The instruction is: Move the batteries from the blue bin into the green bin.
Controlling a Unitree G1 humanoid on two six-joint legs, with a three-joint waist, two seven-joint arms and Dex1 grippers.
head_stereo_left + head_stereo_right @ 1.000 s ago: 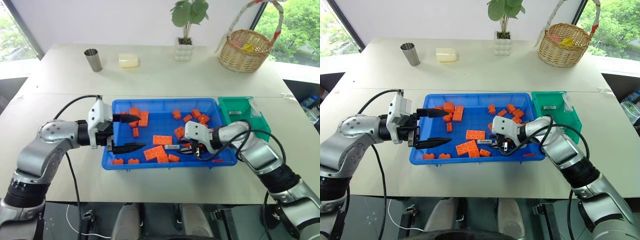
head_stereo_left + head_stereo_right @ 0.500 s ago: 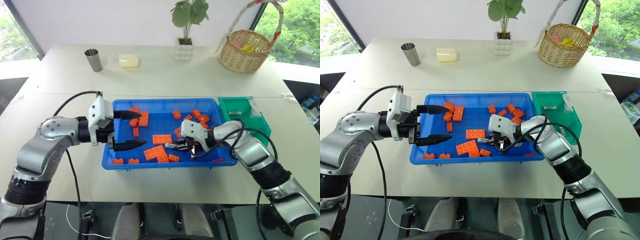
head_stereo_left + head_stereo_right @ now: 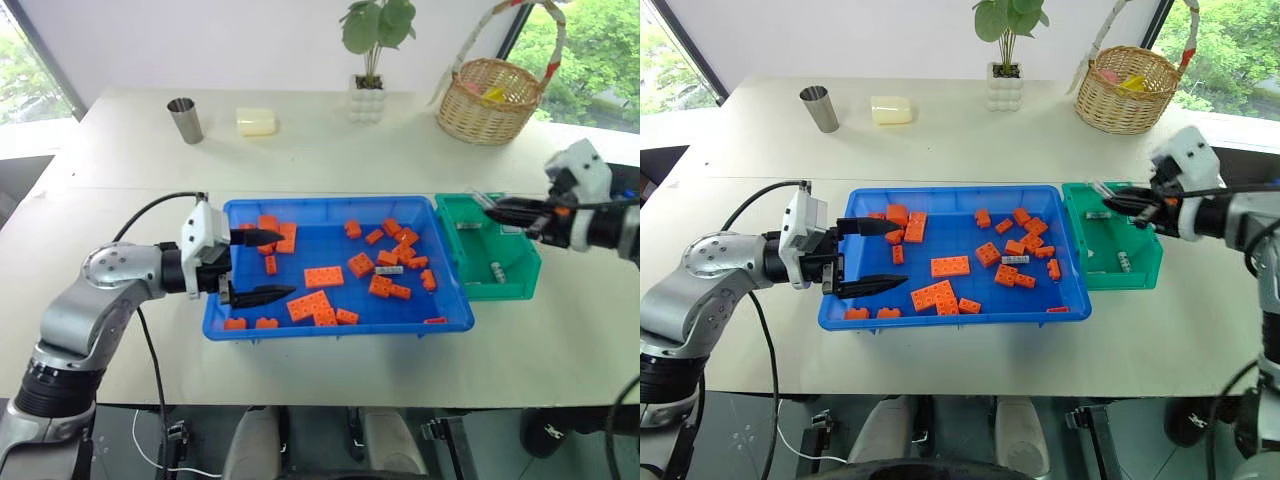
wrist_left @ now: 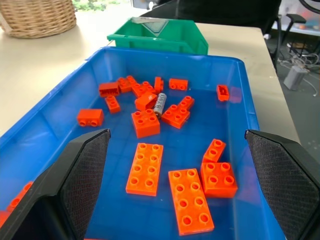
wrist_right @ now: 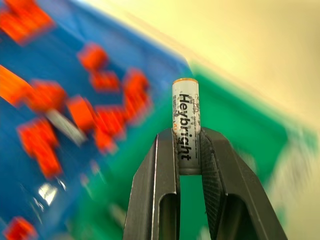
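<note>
1. While the left gripper (image 3: 262, 266) hangs over the left end of the blue bin (image 3: 330, 328), its fingers (image 4: 84, 170) stand wide apart with nothing between them.
2. Blue bin contents, left to right: about 20 orange bricks (image 3: 324, 278) scattered across the floor, and 1 battery (image 3: 390, 270) lying flat among the bricks toward the right end, touching a brick beside it. I see no second battery in this bin, though one could be hidden among the bricks.
3. Green bin (image 3: 480, 290), just right of the blue bin with rims touching or nearly so: about 3 batteries lie in it, one on its floor right of the middle, another near its far left corner, and one partly seen near the near left side.
4. Right gripper (image 3: 490, 205) is above the far edge of the green bin, fingers (image 5: 155, 185) clamped on 1 battery (image 5: 185, 127) that stands out past the fingertips, lettering visible.
5. Step in hand, as judged: carry and drop. The next move calls for bringing the held battery over the open middle of the green bin, then parting the fingers.
6. Count of batteries: 1 held, about 3 in green, 1 left in blue.
</note>
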